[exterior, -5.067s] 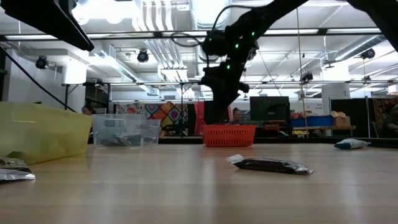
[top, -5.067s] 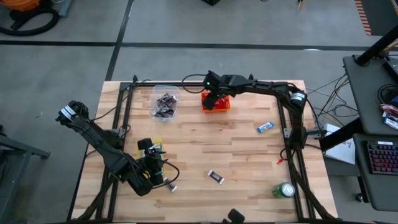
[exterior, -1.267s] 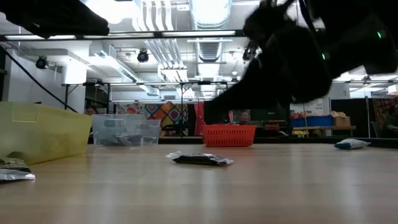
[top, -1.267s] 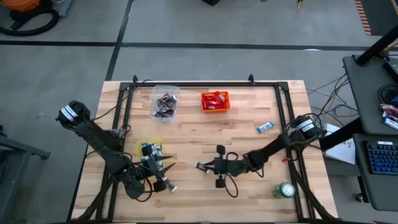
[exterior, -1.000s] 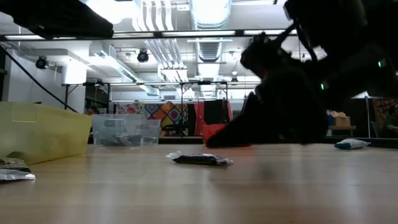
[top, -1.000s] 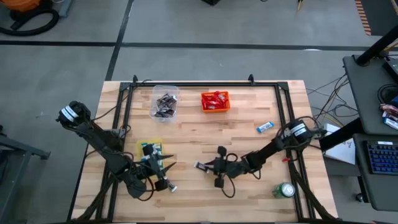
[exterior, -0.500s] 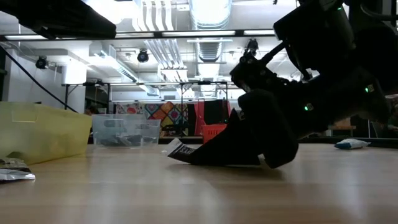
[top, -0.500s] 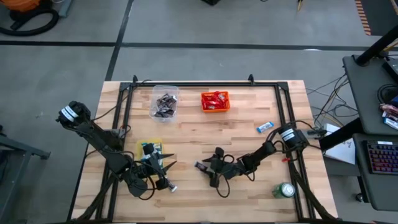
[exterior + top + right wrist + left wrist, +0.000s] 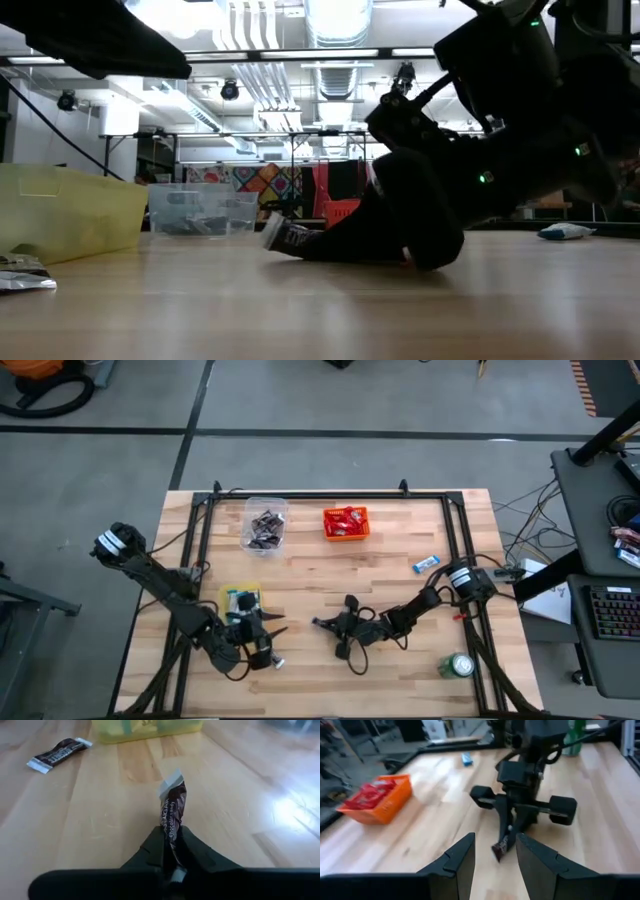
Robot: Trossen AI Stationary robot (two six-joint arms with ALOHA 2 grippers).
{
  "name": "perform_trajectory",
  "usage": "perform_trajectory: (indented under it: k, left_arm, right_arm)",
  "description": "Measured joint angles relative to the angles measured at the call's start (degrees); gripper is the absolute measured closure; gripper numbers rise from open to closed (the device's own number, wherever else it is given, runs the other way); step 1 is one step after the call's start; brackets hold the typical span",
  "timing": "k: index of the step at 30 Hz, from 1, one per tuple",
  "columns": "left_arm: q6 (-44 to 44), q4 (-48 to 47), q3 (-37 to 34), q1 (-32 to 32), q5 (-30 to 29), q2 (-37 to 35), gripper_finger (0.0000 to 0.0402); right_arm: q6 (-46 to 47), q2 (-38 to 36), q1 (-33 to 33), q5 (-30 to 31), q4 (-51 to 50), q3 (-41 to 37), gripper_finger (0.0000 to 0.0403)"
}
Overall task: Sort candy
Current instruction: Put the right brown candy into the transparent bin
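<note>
My right gripper [image 9: 325, 624] is low over the table's middle, shut on a dark brown candy bar [image 9: 173, 809], which also shows in the low view [image 9: 287, 237]. My left gripper [image 9: 495, 851] stands open at the near left, beside the yellow bin [image 9: 240, 600], with nothing between its fingers. A second dark candy [image 9: 276, 662] lies flat on the table just by the left gripper. A blue-and-white candy [image 9: 427, 564] lies flat at the right. My right gripper pinches one end of the dark candy bar [image 9: 171, 836] between its two fingers. The fingers come nearly level from the table's right and lie along the bar. The rest sticks out past the fingertips, and its crimped free end [image 9: 272, 231] tilts up off the table.
A clear bin [image 9: 265, 525] with dark candies and an orange bin [image 9: 346, 522] with red ones stand at the far edge. A green can [image 9: 459, 665] stands at the near right. Bare wood lies between the two grippers.
My right gripper has come down and toward the table's near side onto the dark candy that lay flat, and has shut on its end. The bar's free end has tipped up off the table.
</note>
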Motion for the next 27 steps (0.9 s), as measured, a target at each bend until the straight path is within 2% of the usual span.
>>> perform_trajectory:
  k: [6, 11, 17, 23, 27]
  left_arm:
    - [-0.08, 0.21, 0.00, 2.02, 2.40, 0.00, 0.0276]
    - [-0.34, 0.50, -0.14, 2.27, 2.46, -0.02, 0.0276]
    - [0.43, 2.67, -0.22, 3.04, 3.12, -0.02, 0.0276]
    - [6.11, 9.68, -0.22, 4.84, 5.43, -0.04, 0.0276]
    - [6.90, 10.93, -0.24, 5.29, 5.45, -0.04, 0.0276]
  right_arm:
    - [-9.11, -4.23, 0.05, 1.45, 2.22, -0.14, 0.0383]
    - [-22.03, -11.67, -0.06, 3.42, 1.85, -0.42, 0.0384]
    - [-33.47, -19.31, 0.01, 2.84, 2.50, 1.17, 0.0385]
    - [-40.01, -18.72, -0.01, -1.38, 2.81, 7.05, 0.0385]
    - [-42.49, -16.48, 0.05, -1.63, 2.13, 10.51, 0.0385]
